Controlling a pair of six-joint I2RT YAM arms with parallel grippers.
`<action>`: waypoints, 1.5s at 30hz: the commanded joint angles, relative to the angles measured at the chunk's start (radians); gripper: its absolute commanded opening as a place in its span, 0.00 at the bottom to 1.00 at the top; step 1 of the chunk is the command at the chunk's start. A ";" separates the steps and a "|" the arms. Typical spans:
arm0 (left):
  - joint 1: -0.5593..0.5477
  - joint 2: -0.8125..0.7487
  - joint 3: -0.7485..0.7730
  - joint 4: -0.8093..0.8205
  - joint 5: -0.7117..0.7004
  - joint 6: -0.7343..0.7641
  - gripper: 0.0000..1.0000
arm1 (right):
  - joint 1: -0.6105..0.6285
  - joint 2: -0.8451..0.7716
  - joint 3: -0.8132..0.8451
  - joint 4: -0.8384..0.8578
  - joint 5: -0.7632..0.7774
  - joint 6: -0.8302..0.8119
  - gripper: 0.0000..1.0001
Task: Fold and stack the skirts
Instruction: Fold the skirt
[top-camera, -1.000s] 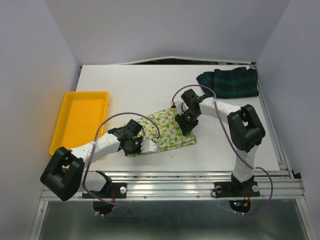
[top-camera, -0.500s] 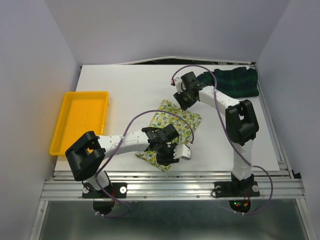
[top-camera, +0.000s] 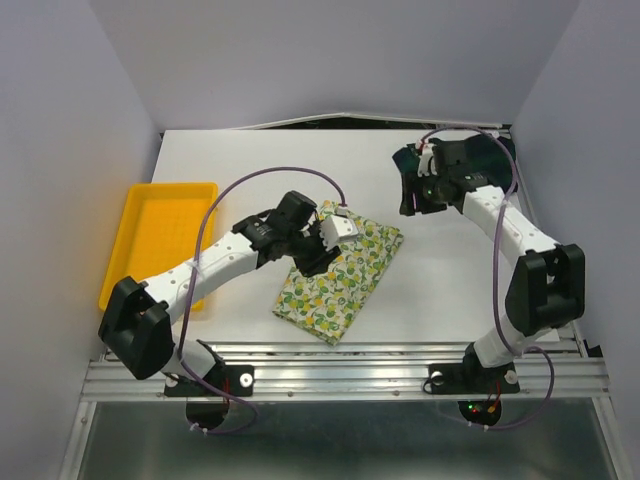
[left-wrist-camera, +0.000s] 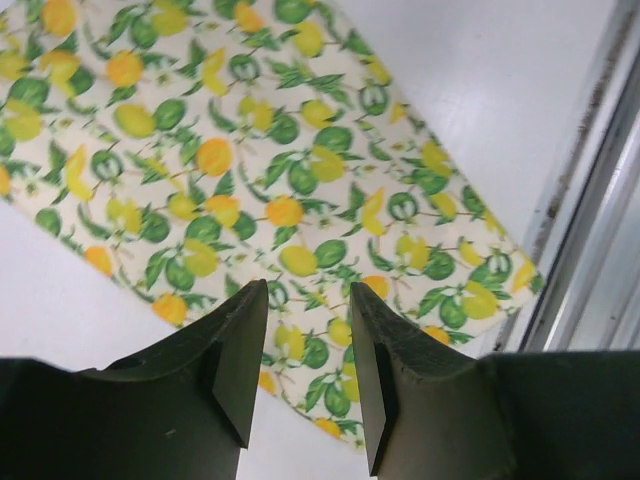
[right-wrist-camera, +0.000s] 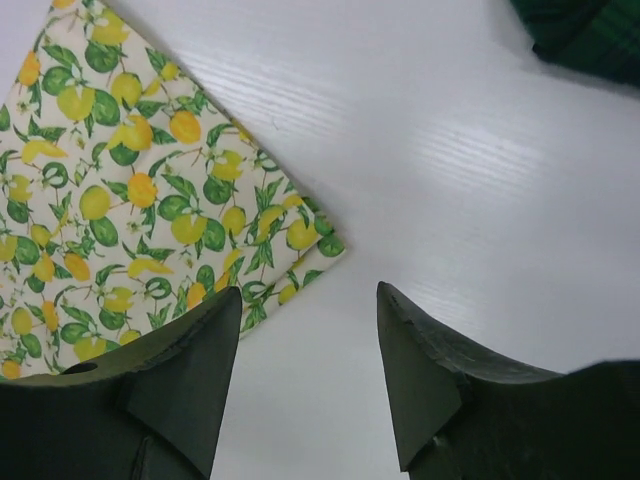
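Note:
The lemon-print skirt (top-camera: 342, 272) lies folded in a long rectangle at the table's middle front; it also shows in the left wrist view (left-wrist-camera: 250, 150) and the right wrist view (right-wrist-camera: 120, 200). My left gripper (top-camera: 312, 254) is open and empty, hovering over the skirt's left part (left-wrist-camera: 307, 292). The plaid skirt (top-camera: 470, 160) lies folded at the far right, with a corner in the right wrist view (right-wrist-camera: 590, 30). My right gripper (top-camera: 413, 200) is open and empty above bare table (right-wrist-camera: 310, 292), at the plaid skirt's near left edge.
A yellow plastic tray (top-camera: 160, 240) sits at the table's left edge. The table's metal front rail (left-wrist-camera: 590, 200) runs just past the lemon skirt's near end. White walls enclose the left, back and right sides.
My left gripper has lifted from the lemon skirt's near edge and drawn back to its far left. My right gripper has swung right, away from the lemon skirt to the plaid skirt.

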 joint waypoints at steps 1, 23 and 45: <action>0.064 -0.017 -0.042 0.038 -0.041 -0.022 0.49 | 0.014 0.030 -0.081 0.001 -0.130 0.141 0.59; 0.096 -0.002 -0.123 0.118 -0.059 -0.071 0.49 | -0.005 0.272 -0.066 0.021 -0.172 0.194 0.09; 0.095 0.136 -0.214 0.081 -0.098 0.078 0.43 | -0.005 0.436 -0.017 -0.019 0.001 0.072 0.01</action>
